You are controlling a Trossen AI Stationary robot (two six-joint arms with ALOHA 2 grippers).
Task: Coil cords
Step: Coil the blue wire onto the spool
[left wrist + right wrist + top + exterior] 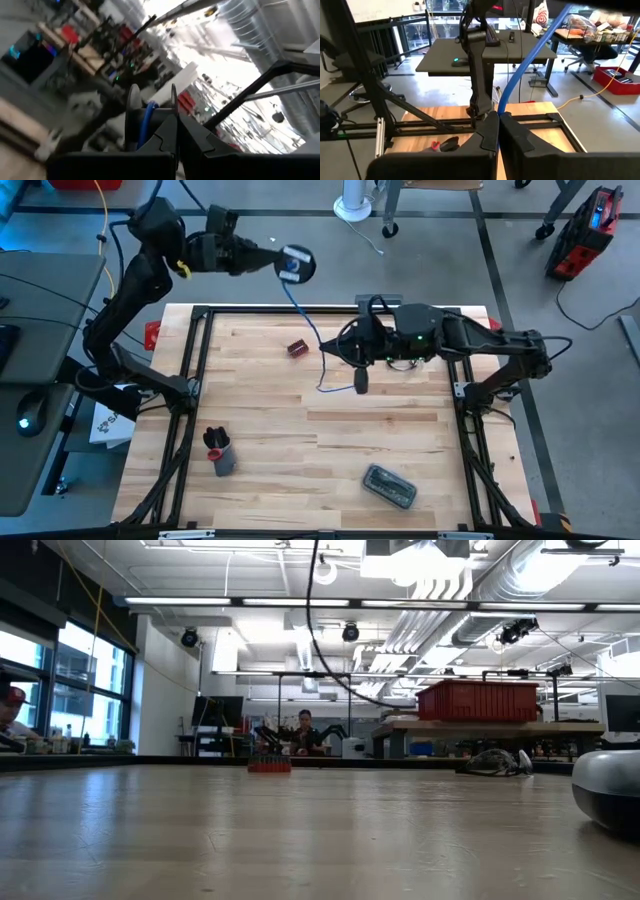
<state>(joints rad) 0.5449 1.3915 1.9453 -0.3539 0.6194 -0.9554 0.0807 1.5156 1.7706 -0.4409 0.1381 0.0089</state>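
A: High view?
B: Left gripper (268,262) is up at 12 o'clock, past the table's (330,430) far edge, clamped on the black reel (296,264). The blue cord (306,320) drops from the reel toward 5 o'clock, into the right gripper (360,372) near table centre, which is pinched on it. The loose end of the cord runs on just past that gripper toward 6 o'clock.
A: Other stuff on the table?
B: Small red block (298,348) at 11 o'clock, dark cup (219,452) at 8, grey case (389,487) at 5.
A: Low view?
B: No grippers visible. Cord (318,620) hangs as a dark line from 12 o'clock, curving right. Red block (269,764) sits far off on the tabletop (300,840); grey case (610,790) at 3. A person is seated in the room behind.
A: Left wrist?
B: Fingers (167,137) narrow, gripping the reel (133,117) edge-on, cord (146,122) wound in its groove.
A: Right wrist?
B: Fingers (512,137) closed tight on the cord (527,60), which rises toward 1 o'clock.
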